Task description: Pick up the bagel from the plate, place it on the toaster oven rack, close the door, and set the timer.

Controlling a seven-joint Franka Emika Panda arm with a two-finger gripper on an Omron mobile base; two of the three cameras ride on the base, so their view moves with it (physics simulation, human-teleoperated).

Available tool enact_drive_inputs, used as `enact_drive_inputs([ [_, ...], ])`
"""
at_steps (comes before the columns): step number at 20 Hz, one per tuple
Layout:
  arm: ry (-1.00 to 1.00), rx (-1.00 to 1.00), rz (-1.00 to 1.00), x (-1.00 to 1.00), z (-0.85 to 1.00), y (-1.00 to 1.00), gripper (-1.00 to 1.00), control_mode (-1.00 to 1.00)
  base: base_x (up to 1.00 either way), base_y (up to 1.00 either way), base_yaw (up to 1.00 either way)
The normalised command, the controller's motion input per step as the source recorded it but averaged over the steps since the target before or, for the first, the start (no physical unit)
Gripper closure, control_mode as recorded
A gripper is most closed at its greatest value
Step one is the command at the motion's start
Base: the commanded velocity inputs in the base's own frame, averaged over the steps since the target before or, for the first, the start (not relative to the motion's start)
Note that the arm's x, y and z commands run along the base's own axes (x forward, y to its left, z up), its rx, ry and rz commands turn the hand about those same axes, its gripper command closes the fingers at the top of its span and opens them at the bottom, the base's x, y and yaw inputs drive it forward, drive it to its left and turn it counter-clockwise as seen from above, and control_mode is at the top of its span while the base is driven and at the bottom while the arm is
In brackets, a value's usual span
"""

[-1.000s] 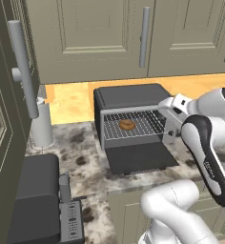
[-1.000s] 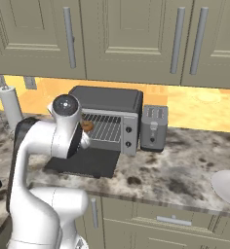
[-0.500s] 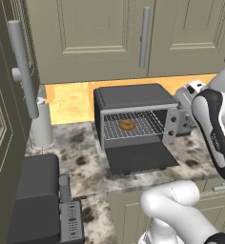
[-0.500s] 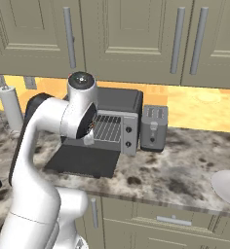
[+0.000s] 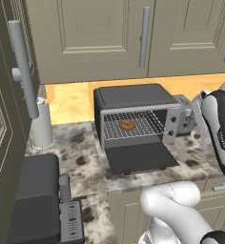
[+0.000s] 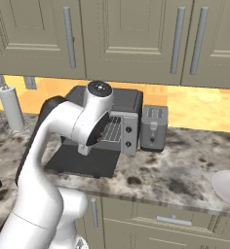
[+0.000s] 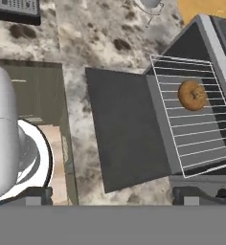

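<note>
From my remote seat I saw the toaster oven (image 5: 133,116) standing on the speckled tabletop (image 5: 86,157) with its door (image 5: 139,157) dropped fully open and lying flat in front of the cavity. The bagel (image 5: 127,125) lay on the toaster oven rack (image 5: 133,127), inside the cavity, towards the left half of the wire grid; in the hand view the bagel (image 7: 192,94) sat on the far part of the rack (image 7: 191,119), with the door (image 7: 127,139) spread dark beneath the camera. My fingers (image 7: 112,195) stood wide apart with nothing between them, their dark tips at the bottom of the hand view, raised above the door and well apart from the bagel. Just beside the oven's knob panel stood a silver toaster (image 6: 153,128). A white plate (image 6: 228,187) rested at the right end of the tabletop, well away from the oven. A paper towel roll (image 6: 12,107) stood upright at the left
</note>
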Motion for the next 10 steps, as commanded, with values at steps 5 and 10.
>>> enact_drive_inputs([
  [5,0.25,0.26,-0.53,0.0,-0.18,-0.03,-1.0,-1.0,0.0,0.0,0.0],
  [10,0.42,0.32,-0.46,0.11,0.0,-0.24,-1.0,-1.0,0.0,0.0,0.0],
])
